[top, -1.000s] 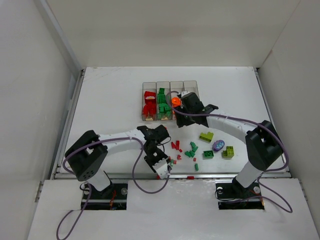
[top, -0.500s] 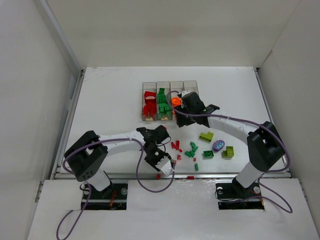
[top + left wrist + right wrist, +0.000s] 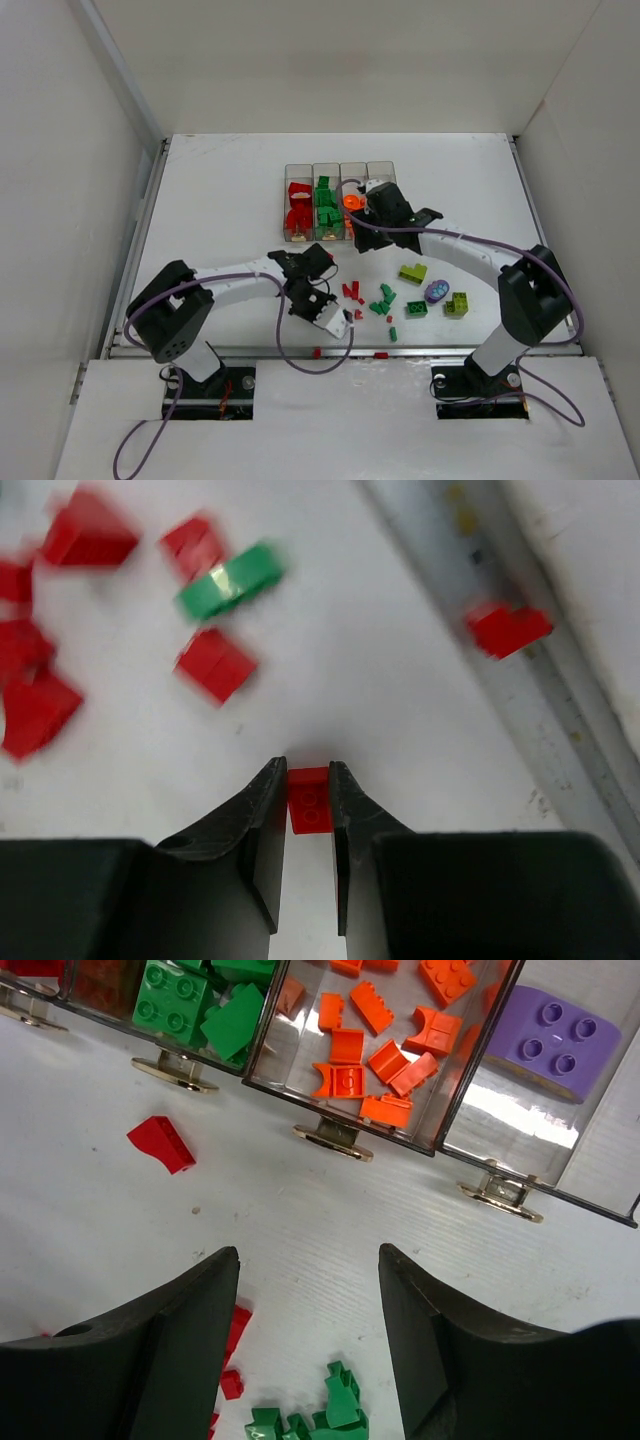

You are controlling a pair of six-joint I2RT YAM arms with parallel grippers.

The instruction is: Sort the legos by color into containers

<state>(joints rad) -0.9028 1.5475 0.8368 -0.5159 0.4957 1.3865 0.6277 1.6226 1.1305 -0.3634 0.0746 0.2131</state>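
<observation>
Left gripper (image 3: 307, 778) clamped on red brick (image 3: 310, 810) beside near edge rail (image 3: 520, 685); legos (image 3: 215, 665) beyond it blurred. Right gripper (image 3: 305, 1253) apart over open worktop (image 3: 300, 1200), just near of containers (image 3: 480, 1110).

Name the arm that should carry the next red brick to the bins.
Left. The left gripper is shut on a small red brick; the right gripper hangs open and empty near the bins.

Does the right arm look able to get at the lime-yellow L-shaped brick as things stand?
Probably yes: the right gripper is open and empty, and the lime-yellow L-shaped brick lies uncovered on its own side, close beside that arm, with nothing over it.
</observation>
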